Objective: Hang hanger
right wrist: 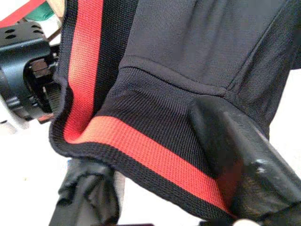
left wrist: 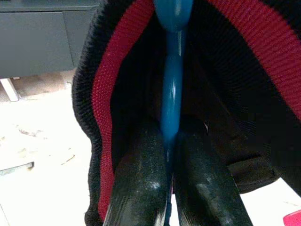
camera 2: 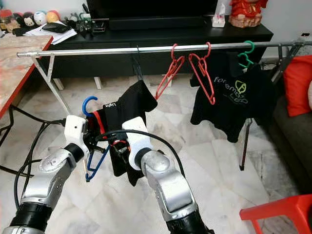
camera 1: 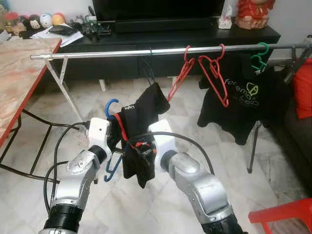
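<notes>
A metal rail (camera 1: 122, 52) on slanted legs spans a pale marble floor (camera 1: 185, 117), carrying two red hangers (camera 1: 214, 73) near its middle and, toward the robot's right, a green hanger (camera 1: 261, 56) bearing a black printed T-shirt (camera 1: 243, 100). Behind it a long black TV shelf (camera 1: 170, 36) holds papers (camera 1: 61, 34), small round toys (camera 1: 44, 20) and a red figurine (camera 1: 253, 13). A reddish-topped bench (camera 1: 19, 73) stands at the left, with black metal legs under it.
</notes>
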### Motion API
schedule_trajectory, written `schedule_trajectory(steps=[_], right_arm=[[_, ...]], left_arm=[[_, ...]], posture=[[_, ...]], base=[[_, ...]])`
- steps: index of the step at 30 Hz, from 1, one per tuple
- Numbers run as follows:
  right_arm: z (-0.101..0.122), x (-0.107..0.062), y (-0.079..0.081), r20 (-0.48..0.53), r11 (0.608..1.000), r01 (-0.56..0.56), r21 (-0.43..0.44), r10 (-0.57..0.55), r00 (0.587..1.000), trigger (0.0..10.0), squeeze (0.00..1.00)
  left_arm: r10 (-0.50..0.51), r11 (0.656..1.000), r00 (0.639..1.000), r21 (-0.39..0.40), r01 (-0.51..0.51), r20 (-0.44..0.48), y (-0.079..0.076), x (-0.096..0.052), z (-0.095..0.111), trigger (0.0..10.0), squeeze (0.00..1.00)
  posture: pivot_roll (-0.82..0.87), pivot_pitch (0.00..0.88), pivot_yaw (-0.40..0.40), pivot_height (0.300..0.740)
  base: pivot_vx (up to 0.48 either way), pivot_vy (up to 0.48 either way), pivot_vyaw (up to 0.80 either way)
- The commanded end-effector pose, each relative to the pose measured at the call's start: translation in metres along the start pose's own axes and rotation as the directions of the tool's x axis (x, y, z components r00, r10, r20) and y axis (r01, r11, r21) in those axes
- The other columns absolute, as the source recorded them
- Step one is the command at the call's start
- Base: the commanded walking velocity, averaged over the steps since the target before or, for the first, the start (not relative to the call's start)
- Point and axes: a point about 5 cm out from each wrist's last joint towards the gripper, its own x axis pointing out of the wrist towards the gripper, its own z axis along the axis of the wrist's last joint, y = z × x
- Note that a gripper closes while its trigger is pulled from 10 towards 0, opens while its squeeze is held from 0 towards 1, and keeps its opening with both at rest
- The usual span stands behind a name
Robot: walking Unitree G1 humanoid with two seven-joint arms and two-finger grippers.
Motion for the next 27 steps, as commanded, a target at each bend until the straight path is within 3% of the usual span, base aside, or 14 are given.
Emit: schedule_trajectory(steps=[1, 15, 19, 27], right_arm=[[-0.004, -0.002, 0.006, -0.021, 0.999, -0.032, 0.008, 0.032, 0.999, 10.0, 1.00], [-0.016, -0.016, 0.006, -0.076, 0.998, -0.055, -0.003, 0.055, 0.996, 10.0, 1.00], [-0.022, -0.026, 0.007, -0.118, 0.994, -0.100, -0.054, 0.093, 0.989, 10.0, 1.00], [-0.029, -0.034, 0.001, -0.156, 0.992, -0.083, -0.097, 0.067, 0.985, 10.0, 1.00]], left_arm=[[0.016, 1.000, 0.994, 0.010, -0.017, 0.104, 0.004, 0.003, 0.024, 10.0, 0.00], [0.083, 0.997, 0.988, -0.011, -0.082, 0.132, 0.011, 0.003, 0.027, 10.0, 0.00], [0.093, 0.996, 0.985, -0.023, -0.090, 0.143, 0.011, 0.004, 0.028, 10.0, 0.00], [0.094, 0.996, 0.985, -0.024, -0.092, 0.148, 0.011, 0.005, 0.028, 10.0, 0.00]], posture=[[-0.09, 0.113, 0.025, 0.740], [-0.09, 0.115, 0.022, 0.740], [-0.10, 0.113, 0.020, 0.740], [-0.10, 0.113, 0.019, 0.740]], base=[[0.000, 0.000, 0.00], [0.000, 0.000, 0.00], [0.000, 0.000, 0.00], [0.000, 0.000, 0.00]])
